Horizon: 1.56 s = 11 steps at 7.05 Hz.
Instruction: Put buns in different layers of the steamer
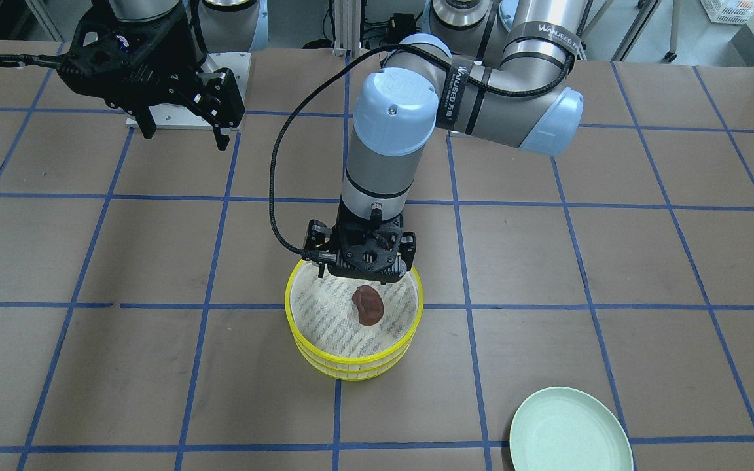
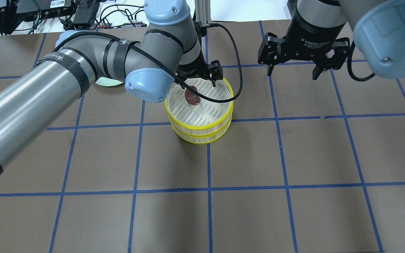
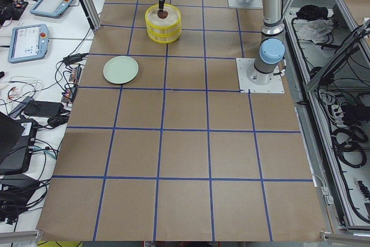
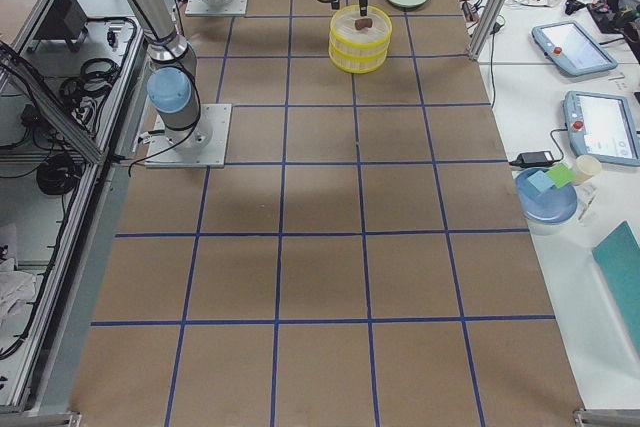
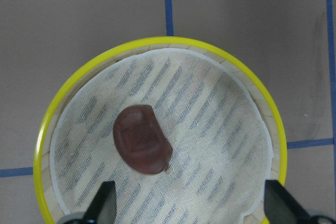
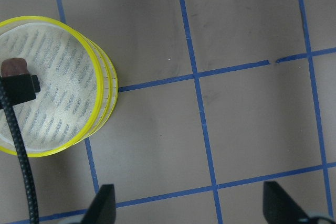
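The steamer is two stacked yellow-rimmed trays with white mesh liners, mid-table. The dark reddish-brown bun lies on the top tray's mesh, a little off centre, and also shows in the left wrist view. The pale cream-white bun is hidden or out of view. My left gripper hangs just above the top tray's rim on the robot's side, open and empty, the bun ahead of its fingertips. My right gripper is open and empty, raised above bare table away from the steamer.
A pale green plate lies empty near the table's operator-side edge, on the robot's left of the steamer; the left arm partly hides it in the overhead view. Tablets and cables lie off the table beyond that edge.
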{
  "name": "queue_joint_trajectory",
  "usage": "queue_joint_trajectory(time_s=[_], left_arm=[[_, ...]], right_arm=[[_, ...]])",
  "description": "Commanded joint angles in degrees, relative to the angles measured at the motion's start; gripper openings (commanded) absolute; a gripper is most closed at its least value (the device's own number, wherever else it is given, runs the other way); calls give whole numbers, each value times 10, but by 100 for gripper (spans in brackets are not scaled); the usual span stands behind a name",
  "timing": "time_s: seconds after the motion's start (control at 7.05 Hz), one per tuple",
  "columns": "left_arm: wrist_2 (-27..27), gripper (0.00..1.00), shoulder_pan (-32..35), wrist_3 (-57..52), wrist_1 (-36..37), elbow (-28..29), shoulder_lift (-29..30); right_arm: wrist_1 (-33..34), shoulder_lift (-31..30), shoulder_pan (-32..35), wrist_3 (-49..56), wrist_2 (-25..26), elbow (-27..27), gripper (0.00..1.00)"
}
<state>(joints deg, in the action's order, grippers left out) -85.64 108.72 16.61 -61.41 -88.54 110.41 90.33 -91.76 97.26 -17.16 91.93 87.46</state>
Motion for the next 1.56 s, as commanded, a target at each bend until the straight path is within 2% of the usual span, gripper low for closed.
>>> queue_joint_trajectory(time_s=[0.0,0.14,0.43,0.71,0.99,1.42], left_arm=[[-1,100,-3,-1,-6,1,-5],[-1,100,-13,-2,-15,8,-11],[-6,100,-67,-15,-84,14,-43],[-7,100,-117,-89,-144,17,-90],[-8,100,-157,-116,-190,17,-132],[-23,100,-219,-163,-228,17,-167]], right_arm=[[-1,0,0,-1,0,0,100],[-2,0,0,-1,1,1,100],[-4,0,0,-1,1,1,100],[-4,0,0,0,0,1,100],[-3,0,0,-1,-1,2,100],[-1,0,1,-1,-3,2,100]])
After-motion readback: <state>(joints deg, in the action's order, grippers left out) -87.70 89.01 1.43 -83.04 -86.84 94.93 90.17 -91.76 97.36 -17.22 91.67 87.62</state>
